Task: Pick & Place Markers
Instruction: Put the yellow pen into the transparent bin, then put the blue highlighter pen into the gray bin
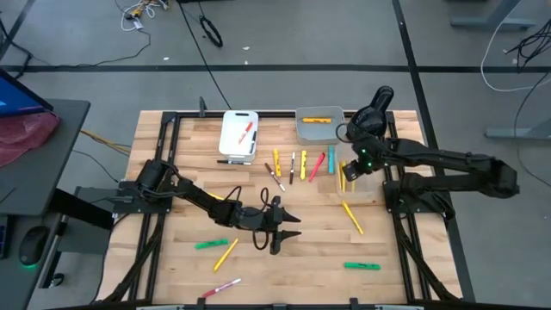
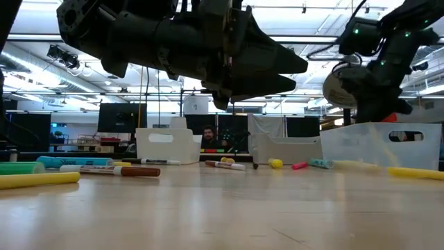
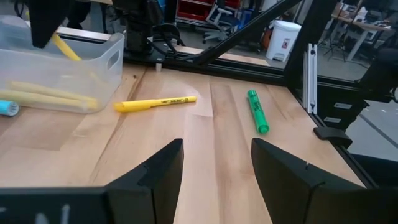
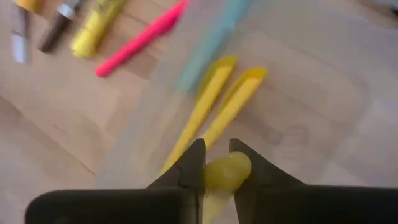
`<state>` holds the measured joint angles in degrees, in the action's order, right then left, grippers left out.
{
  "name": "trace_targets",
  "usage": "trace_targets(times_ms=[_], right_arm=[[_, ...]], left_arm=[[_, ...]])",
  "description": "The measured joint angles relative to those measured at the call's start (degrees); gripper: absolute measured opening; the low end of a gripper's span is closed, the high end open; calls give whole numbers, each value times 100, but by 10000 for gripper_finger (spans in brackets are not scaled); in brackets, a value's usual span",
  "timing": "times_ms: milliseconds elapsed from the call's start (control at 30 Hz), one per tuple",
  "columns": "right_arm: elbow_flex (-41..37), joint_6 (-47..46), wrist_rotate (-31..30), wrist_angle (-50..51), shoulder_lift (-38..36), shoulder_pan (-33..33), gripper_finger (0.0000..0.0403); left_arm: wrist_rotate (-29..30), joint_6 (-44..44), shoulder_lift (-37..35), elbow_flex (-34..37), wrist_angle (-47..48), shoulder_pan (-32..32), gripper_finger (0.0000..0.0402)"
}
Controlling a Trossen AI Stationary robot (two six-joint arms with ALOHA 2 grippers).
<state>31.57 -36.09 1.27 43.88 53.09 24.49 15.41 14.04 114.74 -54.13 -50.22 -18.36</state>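
Observation:
Markers lie scattered on the wooden table: a row (image 1: pixel 297 165) near the middle, a yellow one (image 1: pixel 351 217), and green ones (image 1: pixel 362 266) (image 1: pixel 211 244). My right gripper (image 1: pixel 347 175) hangs over a clear bin (image 3: pixel 93 68) and is shut on a yellow marker (image 4: pixel 225 172). Two yellow markers (image 4: pixel 214 109) lie on the bin's floor. My left gripper (image 1: pixel 293 226) is open and hovers at the table's middle, with its fingers pointing toward the right edge. In the left wrist view (image 3: pixel 214 155), bare wood shows between its fingers. My right gripper pinches the yellow marker's upper end (image 4: pixel 229 169) between its two fingers, coming from above and pointing down. The marker is lifted clear and hangs slanted below the fingers (image 3: pixel 65 46), above the clear bin's opening.
A white bin (image 1: pixel 238 136) with a red marker and a grey bin (image 1: pixel 318 123) with a yellow one stand at the far edge. A yellow marker (image 1: pixel 225 254) and a pink-and-white one (image 1: pixel 222 286) lie near the front. Black frame rails (image 1: pixel 172 129) border the table.

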Motion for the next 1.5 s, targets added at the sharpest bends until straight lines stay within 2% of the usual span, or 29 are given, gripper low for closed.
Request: trace_targets(times_ms=[367,467,567,733,867,967,1067,1167,1333,1500], right_arm=[[-103,145,-92,-197,450,185,55],[-103,121,-202,-292,495,185,60],[-105,121,-337,-368,504,185,67],[-105,135,-529,-439,504,183,75],[-105,165,-691,-528,502,183,80],[-105,219,-766,-592,502,183,87],[-105,344,-850,-687,500,169,102],[-105,444,-856,-825,500,168,130],[-105,793,-850,-1017,497,167,192],[-105,858,-805,-1292,470,-68,239]], left_arm=[[1,-10,0,0,104,20,195],[-21,29,-11,0,351,12,195],[-2,37,-334,4,872,-29,195],[521,256,-1316,-7,2569,-19,195],[1487,500,-2156,-4,4314,18,195],[1943,933,-2699,-4,5566,131,195],[2240,1348,-3116,-2,6540,314,195],[2373,1585,-3434,57,7125,533,195],[2346,1691,-3966,401,7152,944,195],[2337,1660,-4408,1104,6853,1549,195]])
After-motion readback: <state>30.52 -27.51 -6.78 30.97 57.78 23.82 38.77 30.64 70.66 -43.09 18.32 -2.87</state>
